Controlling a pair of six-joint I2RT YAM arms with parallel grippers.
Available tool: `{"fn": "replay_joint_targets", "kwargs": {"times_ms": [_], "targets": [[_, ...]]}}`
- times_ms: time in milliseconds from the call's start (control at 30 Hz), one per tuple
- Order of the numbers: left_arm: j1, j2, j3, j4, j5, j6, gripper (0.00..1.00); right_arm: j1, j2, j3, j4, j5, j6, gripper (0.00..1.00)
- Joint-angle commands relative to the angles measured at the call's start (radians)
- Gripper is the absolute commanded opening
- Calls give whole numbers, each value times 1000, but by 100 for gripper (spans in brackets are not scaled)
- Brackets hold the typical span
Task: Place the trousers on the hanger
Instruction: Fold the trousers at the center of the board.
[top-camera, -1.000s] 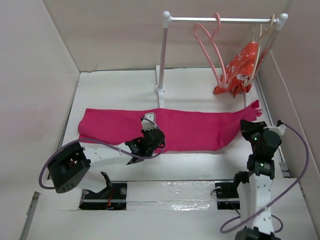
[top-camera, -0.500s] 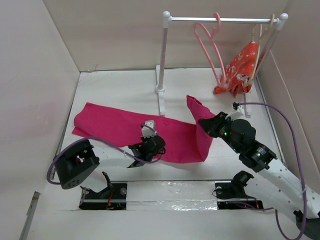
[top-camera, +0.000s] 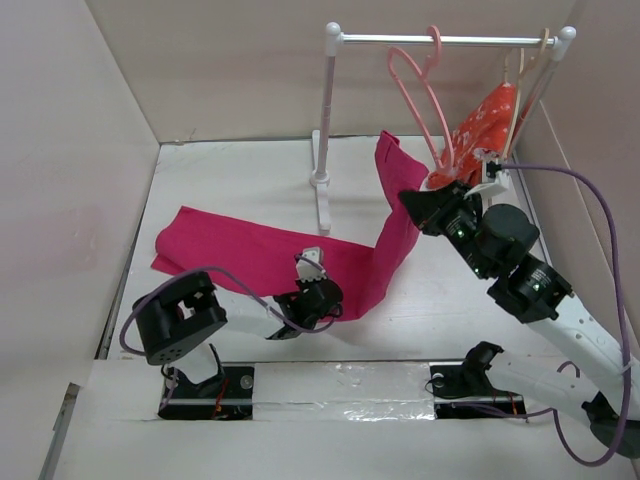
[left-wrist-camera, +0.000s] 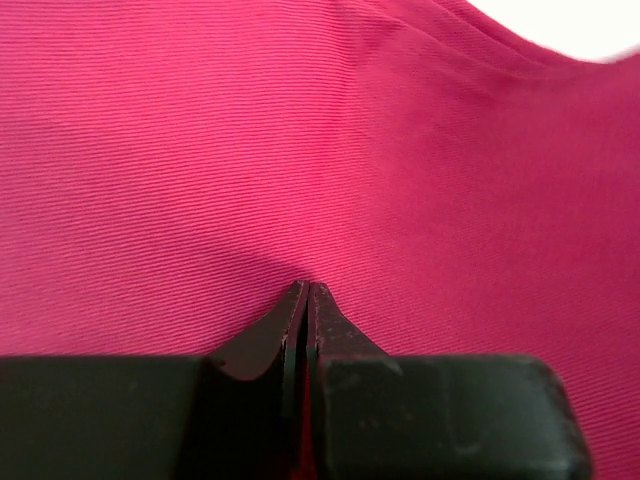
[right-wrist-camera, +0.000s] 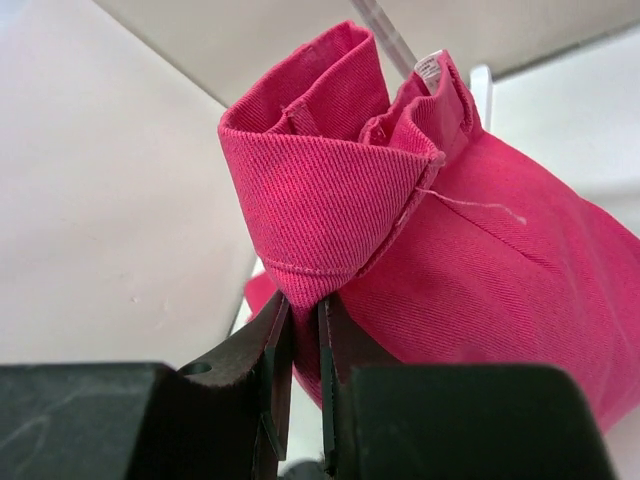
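Roughly mid-bench, the trousers (top-camera: 250, 250) lie flat with their left end near the bench's (top-camera: 240, 170) left edge. Their right part rises off the surface in a steep band toward the back right. The right gripper (top-camera: 410, 203) is clamped on that raised portion, held up in the air just below and left of the salmon-pink hanger (top-camera: 425, 100). In the right wrist view a bunched, folded end of the trousers (right-wrist-camera: 330, 180) with a small white label stands above the narrow-set fingers (right-wrist-camera: 275, 340), and the cloth is pinched between them. The left gripper (top-camera: 325, 300) sits low at the near edge of the flat part. Its fingers (left-wrist-camera: 265, 345) are pressed together, the tips at a small pucker in the fabric (left-wrist-camera: 320, 130), with a sliver of pink showing between them. The hanger hangs by its hook from the metal rail (top-camera: 400, 40) at the back right, clear of the trousers. An orange-red flowered garment (top-camera: 480, 135) hangs on a cream hanger (top-camera: 520, 75) at the rail's right end.
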Motion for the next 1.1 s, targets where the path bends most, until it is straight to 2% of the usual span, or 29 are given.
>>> {"fn": "replay_joint_targets", "kwargs": {"times_ms": [0,133,267,400,433,467,533,567,600,633,700,733,767,800,833,867,967,1000,1067], "targets": [[-52,102,72,-3,91,-23,0,-8,20,117,105,-29,-39,0],[-129,227,236,11,114,-3,0,-8,67,206,94,-62,-70,0],[-150,326,418,11,139,20,0,-8,121,272,67,-92,-84,0],[-137,272,402,-15,91,16,0,-8,126,253,79,-107,-85,0],[-127,245,377,-11,83,13,5,-8,126,248,82,-113,-85,0],[-115,178,313,-4,74,8,18,-8,129,243,85,-124,-85,0],[-58,92,238,20,80,8,28,-8,143,240,96,-131,-84,0],[-39,-6,169,20,73,12,37,-8,149,240,100,-139,-84,0],[0,-60,141,-13,62,13,39,-8,156,239,107,-139,-84,0],[20,-118,120,-39,50,11,39,3,163,237,110,-138,-84,0],[73,-368,54,-128,-8,26,40,12,202,232,123,-130,-84,0],[98,-369,54,-156,-9,35,40,12,202,229,128,-130,-84,0],[126,-494,35,-182,-6,49,39,21,213,228,134,-128,-84,0],[158,-552,31,-219,10,66,39,32,237,226,151,-128,-82,0],[196,-609,29,-237,33,95,39,32,254,226,159,-128,-81,0],[291,-707,32,-256,110,109,38,53,273,232,165,-121,-78,0],[453,-853,70,-326,235,157,38,91,365,263,186,-96,-78,0],[510,-933,101,-386,276,179,38,122,447,281,215,-81,-76,0],[581,-969,153,-428,298,193,38,173,556,324,240,-53,-73,0]]}}
